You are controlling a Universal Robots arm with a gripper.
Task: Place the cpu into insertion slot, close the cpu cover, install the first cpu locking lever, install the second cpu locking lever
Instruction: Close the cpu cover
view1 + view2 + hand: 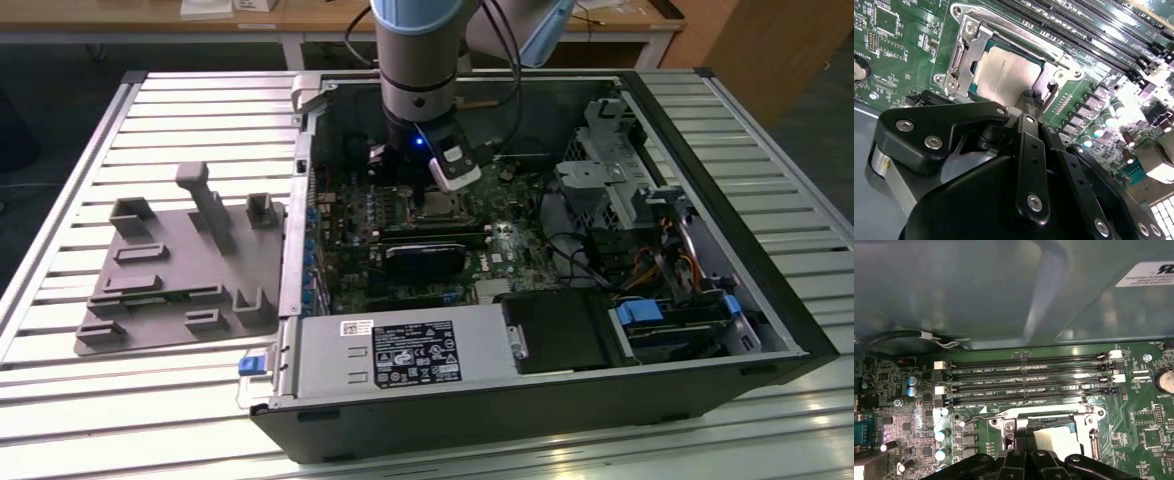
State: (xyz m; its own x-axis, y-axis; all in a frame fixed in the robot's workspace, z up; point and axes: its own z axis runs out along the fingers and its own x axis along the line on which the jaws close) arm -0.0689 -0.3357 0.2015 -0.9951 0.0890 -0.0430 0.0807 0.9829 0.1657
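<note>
In the second wrist view the cpu (1006,75) lies flat in the insertion slot (975,84), its pale silver top showing. The silver cpu cover (965,50) lies down around it as a frame. A thin metal locking lever (1009,25) runs along one side of the socket. My gripper (1030,97) stands shut at the socket's edge, its black tips just past the cpu's corner, with nothing seen between them. In the first wrist view the cpu (1056,442) and cover (1089,425) sit just beyond my gripper (1021,442). The exterior view has the gripper (443,188) low over the motherboard.
Long black memory slots (1029,375) run beside the socket, near the case wall. A black graphics card (424,255) lies toward the power supply (400,355). Drive cages and cables (627,190) fill the exterior view's right. A grey fixture tray (174,270) sits outside the case.
</note>
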